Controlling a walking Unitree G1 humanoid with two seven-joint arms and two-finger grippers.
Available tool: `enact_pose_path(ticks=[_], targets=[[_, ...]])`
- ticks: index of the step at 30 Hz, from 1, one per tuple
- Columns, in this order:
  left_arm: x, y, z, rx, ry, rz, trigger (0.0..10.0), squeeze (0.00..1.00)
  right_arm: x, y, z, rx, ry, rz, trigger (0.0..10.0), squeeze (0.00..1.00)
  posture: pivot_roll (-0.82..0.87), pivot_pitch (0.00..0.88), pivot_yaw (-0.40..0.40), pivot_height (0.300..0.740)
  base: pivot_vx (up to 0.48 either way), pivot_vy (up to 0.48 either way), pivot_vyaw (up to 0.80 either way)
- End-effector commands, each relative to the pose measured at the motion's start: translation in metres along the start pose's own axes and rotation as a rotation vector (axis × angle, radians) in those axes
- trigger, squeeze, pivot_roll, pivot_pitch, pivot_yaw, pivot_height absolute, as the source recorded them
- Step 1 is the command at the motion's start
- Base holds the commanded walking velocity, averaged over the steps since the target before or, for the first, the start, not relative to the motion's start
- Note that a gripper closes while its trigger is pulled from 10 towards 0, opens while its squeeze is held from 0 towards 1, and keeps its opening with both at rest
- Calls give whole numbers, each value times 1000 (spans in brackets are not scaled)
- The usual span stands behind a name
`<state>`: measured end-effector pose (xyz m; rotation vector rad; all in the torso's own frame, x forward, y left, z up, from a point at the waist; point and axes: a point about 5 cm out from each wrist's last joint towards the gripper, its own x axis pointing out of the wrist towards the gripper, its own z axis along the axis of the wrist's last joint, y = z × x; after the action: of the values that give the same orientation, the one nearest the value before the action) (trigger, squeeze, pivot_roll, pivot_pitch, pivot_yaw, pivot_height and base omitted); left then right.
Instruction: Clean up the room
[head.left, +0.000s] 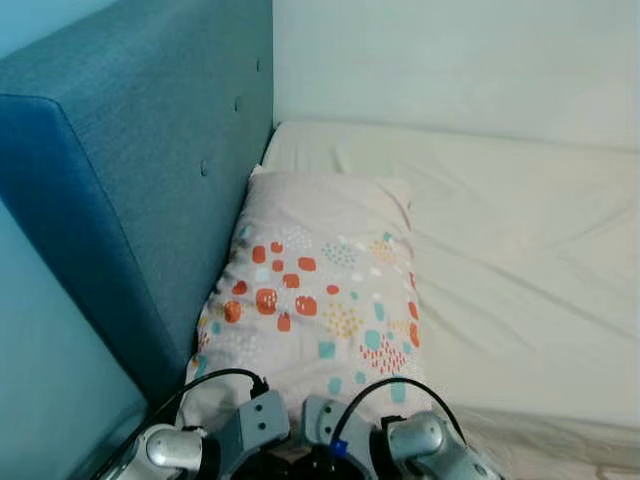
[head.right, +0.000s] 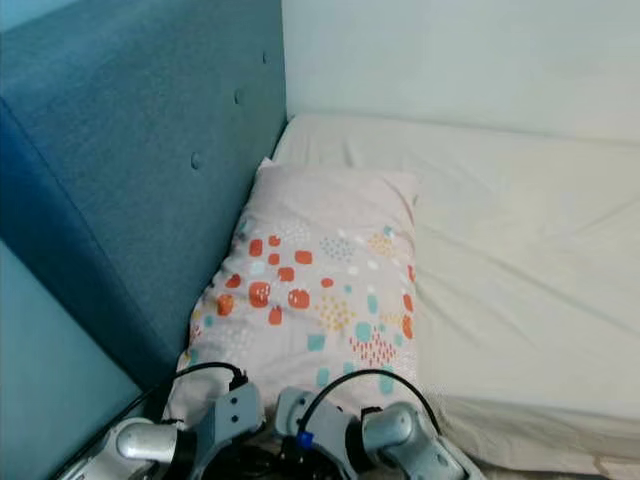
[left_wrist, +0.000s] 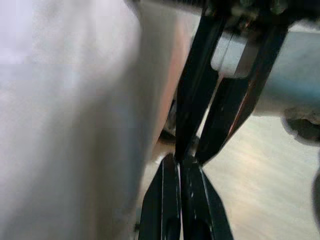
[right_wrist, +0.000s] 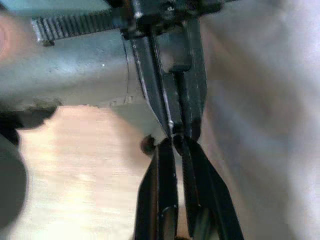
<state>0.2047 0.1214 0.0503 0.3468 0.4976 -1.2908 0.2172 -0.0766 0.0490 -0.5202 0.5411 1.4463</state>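
Note:
A pale pink pillow (head.left: 320, 290) with orange, teal and yellow spots lies lengthwise on the bed, its long side against the blue headboard (head.left: 150, 170). Both silver arms meet at the pillow's near end: left wrist (head.left: 255, 420), right wrist (head.left: 415, 440). In the wrist views the left gripper (left_wrist: 179, 165) and the right gripper (right_wrist: 176, 145) point at each other, tips nearly touching. Each pair of black fingers is shut with nothing seen between them. Pale pillow fabric (left_wrist: 65, 130) hangs right beside them.
A cream sheet covers the mattress (head.left: 520, 260), which stretches to the right and back to a pale wall (head.left: 450, 60). The tall padded headboard bounds the left side. Light wooden floor (right_wrist: 85, 165) lies beneath the grippers.

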Motion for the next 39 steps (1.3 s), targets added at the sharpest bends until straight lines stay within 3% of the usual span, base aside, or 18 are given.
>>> enact_pose_path(ticks=[1, 3, 9, 12, 16, 19, 20, 21, 23, 25, 27, 28, 31, 39], targets=[[-1, 3, 23, 80, -109, -1, 10000, 0, 3, 9, -44, 88, 203, -19, 0, 0, 31, 114, -76, 583, 0, 0, 0], [-3, 4, 24, 75, -116, 6, 10000, 0, 1, 4, -60, 38, 319, -46, 0, 0, 32, 110, -72, 583, 0, 0, 0], [-4, 8, 19, 70, -97, 61, 10000, 0, -3, 3, -67, 7, 379, -26, 0, 0, 39, 114, -79, 583, 0, 0, 0], [-7, 19, 15, 52, -97, 165, 10000, 0, -5, 9, -59, -4, 305, 35, 0, 0, 37, 119, -82, 583, 0, 0, 0], [-9, 22, 12, 37, -97, 192, 10000, 0, -6, 13, -44, 13, 189, 52, 0, 0, 36, 123, -84, 583, 0, 0, 0], [-11, 26, 11, -5, -138, 228, 10000, 0, -8, 16, -21, 76, 8, 75, 0, 0, 33, 122, -82, 583, 0, 0, 0], [-11, 26, 11, -5, -138, 228, 10000, 0, -8, 16, -21, 76, 8, 75, 0, 0, 33, 122, -82, 583, 0, 0, 0], [-14, 29, 13, -37, -189, 256, 10000, 0, -14, 17, -4, 102, -110, 86, 0, 0, 31, 122, -80, 583, 0, 0, 0], [-14, 29, 13, -37, -189, 256, 10000, 0, -14, 17, -4, 102, -110, 86, 0, 0, 31, 122, -80, 583, 0, 0, 0], [-16, 31, 15, -51, -223, 266, 10000, 0, -21, 16, 8, 104, -180, 88, 0, 0, 31, 119, -79, 583, 0, 0, 0], [-18, 32, 15, -53, -232, 263, 10000, 0, -27, 16, 11, 106, -193, 88, 0, 0, 29, 120, -79, 583, 0, 0, 0], [-20, 32, 14, -58, -240, 256, 10000, 0, -36, 15, 10, 93, -164, 86, 0, 0, 27, 118, -77, 583, 0, 0, 0], [-21, 32, 13, -63, -247, 250, 10000, 0, -41, 13, 1, 65, -101, 64, 0, 0, 25, 118, -78, 583, 0, 0, 0], [-28, 37, 13, -81, -283, 291, 10000, 0, -59, 8, -13, 109, -66, 4, 0, 0, 26, 118, -82, 583, 0, 0, 0]])
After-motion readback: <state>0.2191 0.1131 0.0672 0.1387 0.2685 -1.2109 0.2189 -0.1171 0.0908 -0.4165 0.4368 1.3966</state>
